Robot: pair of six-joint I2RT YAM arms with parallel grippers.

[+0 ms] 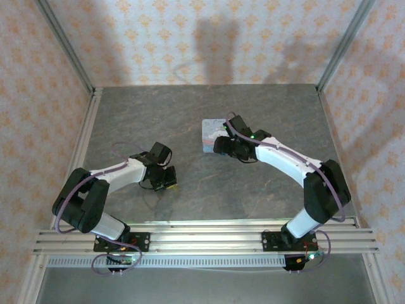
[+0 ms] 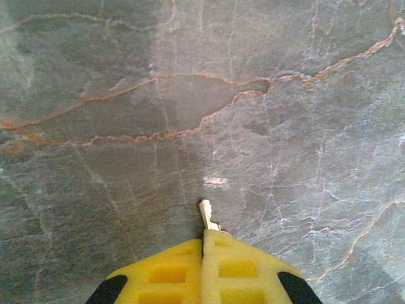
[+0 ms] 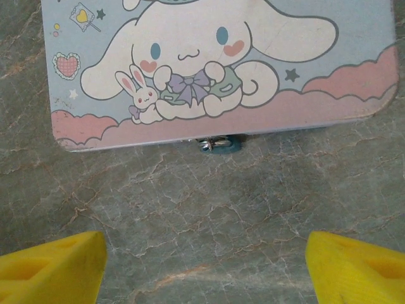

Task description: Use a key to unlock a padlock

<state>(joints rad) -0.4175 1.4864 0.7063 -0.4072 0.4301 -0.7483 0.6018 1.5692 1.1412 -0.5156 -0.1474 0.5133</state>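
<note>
Place: a robot lab test booth.
Worktop [image 1: 209, 196]: grey stone-look slab with rusty veins.
Walls [image 1: 190, 38]: pale orange-patterned panels behind and beside the worktop.
Frame: aluminium posts [image 1: 63, 44] at the worktop's far corners; rails [image 1: 202, 237] along its near edge.

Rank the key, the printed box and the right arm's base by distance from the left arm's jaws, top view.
1. Key, pinched in those shut jaws.
2. Printed box, mid-table, to their right.
3. Right arm's base, far right, near edge.
</note>
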